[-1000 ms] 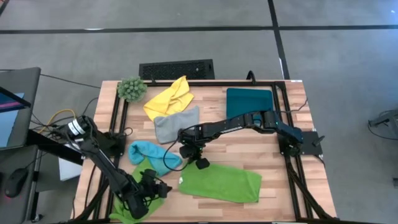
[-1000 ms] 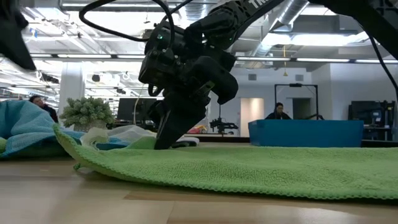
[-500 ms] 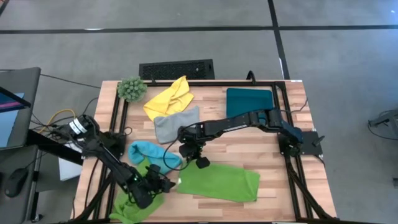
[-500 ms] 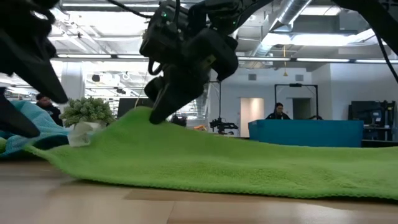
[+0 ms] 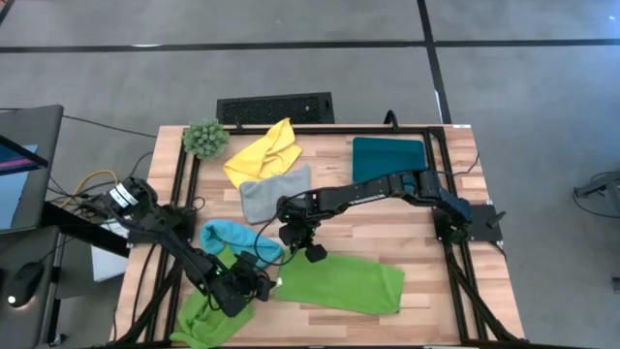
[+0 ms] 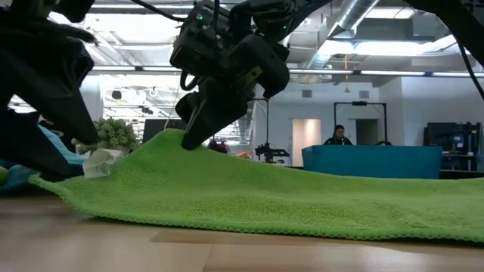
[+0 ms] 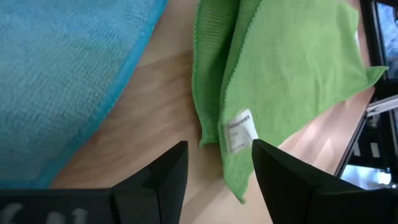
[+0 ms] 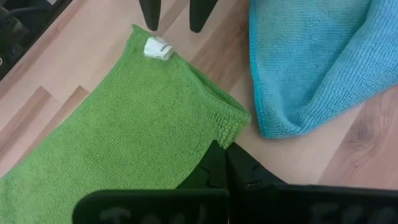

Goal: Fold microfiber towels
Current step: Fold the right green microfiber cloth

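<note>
Wooden desk (image 5: 407,208): right gripper (image 5: 308,246) pinches the lime green towel's (image 5: 344,286) edge; left gripper (image 7: 217,163), fingers spread, faces its tagged corner. We should grip there, then lift evenly.

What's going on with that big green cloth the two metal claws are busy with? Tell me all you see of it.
The green towel is a soft, looped microfiber cloth lying spread on the wooden table. The right gripper, shut, pinches one corner and lifts it off the table. A small white tag marks the neighbouring corner, where the open left gripper waits. A light blue towel lies beside it.
</note>
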`<action>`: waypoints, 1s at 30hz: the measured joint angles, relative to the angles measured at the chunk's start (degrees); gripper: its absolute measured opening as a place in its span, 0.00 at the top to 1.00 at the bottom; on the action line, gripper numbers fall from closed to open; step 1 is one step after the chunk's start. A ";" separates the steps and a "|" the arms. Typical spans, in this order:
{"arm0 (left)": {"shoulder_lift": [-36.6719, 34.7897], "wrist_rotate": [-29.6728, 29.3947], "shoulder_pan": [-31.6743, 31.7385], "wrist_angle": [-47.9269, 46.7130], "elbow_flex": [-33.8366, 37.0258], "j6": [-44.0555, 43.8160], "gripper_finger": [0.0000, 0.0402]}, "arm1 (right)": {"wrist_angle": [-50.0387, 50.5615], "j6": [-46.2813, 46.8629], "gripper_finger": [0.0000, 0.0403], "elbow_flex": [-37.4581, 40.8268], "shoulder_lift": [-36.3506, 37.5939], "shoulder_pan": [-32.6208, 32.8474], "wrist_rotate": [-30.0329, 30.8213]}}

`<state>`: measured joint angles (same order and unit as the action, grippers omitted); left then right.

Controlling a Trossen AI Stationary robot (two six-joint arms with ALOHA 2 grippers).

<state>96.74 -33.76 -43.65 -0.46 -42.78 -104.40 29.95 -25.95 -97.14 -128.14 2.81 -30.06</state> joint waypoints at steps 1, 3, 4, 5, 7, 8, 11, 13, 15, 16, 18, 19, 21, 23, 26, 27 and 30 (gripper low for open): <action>0.38 0.07 0.35 0.17 -0.04 0.57 0.57 | 0.00 -0.07 1.00 0.00 0.00 0.00 0.00; 1.63 0.21 0.93 0.14 -0.07 0.87 0.57 | -0.09 -0.09 1.00 0.01 0.00 0.00 0.02; 2.49 0.58 1.34 0.32 -0.07 0.87 0.57 | -0.32 -0.09 1.00 0.04 0.00 0.00 0.02; 3.38 0.77 1.66 1.14 -0.07 1.02 0.57 | -0.51 -0.10 1.00 0.04 0.00 0.00 0.01; 4.36 0.67 1.96 3.43 -0.13 2.65 0.57 | -0.68 -0.10 1.00 0.04 0.00 0.00 0.00; 4.60 0.45 2.05 4.09 -0.17 3.48 0.57 | -0.79 -0.12 1.00 0.04 0.00 0.00 0.00; 4.99 0.45 2.70 5.31 -0.17 5.42 0.57 | -0.85 -0.20 1.00 0.04 0.00 0.01 -0.04; 5.01 1.06 3.09 5.45 -0.17 6.36 0.57 | -0.86 -0.61 1.00 0.04 -0.02 0.07 -0.19; 5.20 1.59 3.53 5.72 -0.17 7.23 0.57 | -0.90 -1.08 1.00 0.02 -0.02 0.11 -0.51; 5.26 1.58 3.69 5.89 -0.19 7.82 0.57 | -0.98 -1.08 1.00 0.04 -0.04 0.11 -0.54; 5.31 1.80 4.11 6.10 -0.20 9.22 0.57 | -1.06 -1.09 1.00 0.04 -0.04 0.11 -1.15; 5.32 2.19 4.39 6.21 -0.17 9.89 0.57 | -1.07 -1.08 1.00 0.03 -0.05 0.11 -1.36; 5.34 2.78 4.84 6.70 -0.17 11.34 0.57 | -1.16 -1.09 1.00 0.03 -0.07 0.11 -1.36; 5.40 3.02 5.13 7.33 -0.16 13.53 0.57 | -1.45 -1.08 1.00 0.04 -0.09 0.11 -1.40; 5.43 4.13 5.75 7.68 -0.13 15.44 0.59 | -1.70 -1.08 1.00 0.04 -0.11 0.11 -1.52; 5.43 4.58 5.90 7.66 -0.13 15.47 0.60 | -1.70 -1.08 1.00 0.04 -0.11 0.11 -1.53; 5.45 5.53 6.00 7.51 -0.11 15.56 0.69 | -1.70 -1.08 1.00 0.04 -0.11 0.11 -1.53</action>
<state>102.19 -28.23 -37.65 7.05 -42.89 -88.84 28.25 -27.03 -97.10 -128.25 2.92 -31.59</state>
